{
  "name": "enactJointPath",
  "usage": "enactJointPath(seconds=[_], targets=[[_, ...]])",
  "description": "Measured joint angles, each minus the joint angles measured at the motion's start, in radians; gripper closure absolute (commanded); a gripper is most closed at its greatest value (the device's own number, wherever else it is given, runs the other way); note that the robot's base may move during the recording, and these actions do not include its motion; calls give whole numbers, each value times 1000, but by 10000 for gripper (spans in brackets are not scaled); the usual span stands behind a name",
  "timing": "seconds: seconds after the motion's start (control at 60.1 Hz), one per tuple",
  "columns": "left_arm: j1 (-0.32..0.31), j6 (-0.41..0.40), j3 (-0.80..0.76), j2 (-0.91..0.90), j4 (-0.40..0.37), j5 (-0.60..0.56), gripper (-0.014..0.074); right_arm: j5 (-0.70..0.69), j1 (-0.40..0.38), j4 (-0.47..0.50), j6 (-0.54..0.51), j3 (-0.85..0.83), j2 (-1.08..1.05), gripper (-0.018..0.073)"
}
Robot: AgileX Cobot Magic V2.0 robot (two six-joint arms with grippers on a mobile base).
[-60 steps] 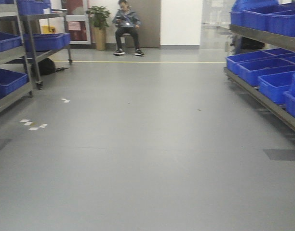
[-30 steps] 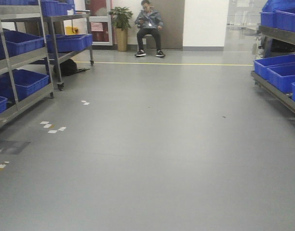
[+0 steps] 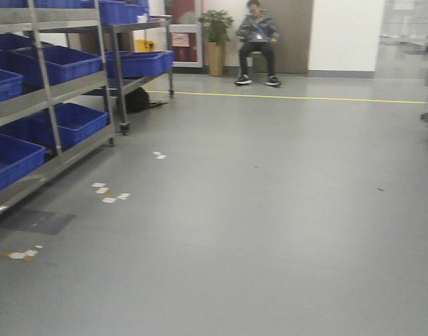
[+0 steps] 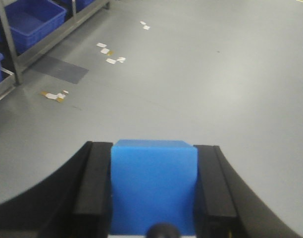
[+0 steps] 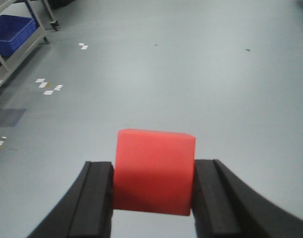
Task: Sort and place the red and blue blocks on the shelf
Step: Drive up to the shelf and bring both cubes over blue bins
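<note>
My left gripper point(image 4: 154, 163) is shut on a blue block point(image 4: 154, 186), held above the grey floor. My right gripper point(image 5: 152, 173) is shut on a red block point(image 5: 154, 171), also held above the floor. A metal shelf point(image 3: 56, 91) with several blue bins point(image 3: 63, 64) stands along the left in the front view; its lower part shows in the left wrist view point(image 4: 42, 42) and the right wrist view point(image 5: 23, 47). Neither gripper shows in the front view.
A second wheeled rack point(image 3: 140, 45) with blue bins stands behind the shelf. A seated person point(image 3: 257, 42) and a potted plant point(image 3: 215, 38) are at the far wall. White tape marks point(image 3: 108, 193) and a yellow line point(image 3: 291, 98) lie on the floor.
The front view has swung left: the left shelf has come further into view and nearer, and the right shelf with its bins has slid almost out of the frame.
</note>
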Motion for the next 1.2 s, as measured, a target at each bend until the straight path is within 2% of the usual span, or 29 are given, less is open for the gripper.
enactJointPath(seconds=[1.199], targets=[[0,0,0,0,0,0,470,0,0,-5,0,0,0,495]])
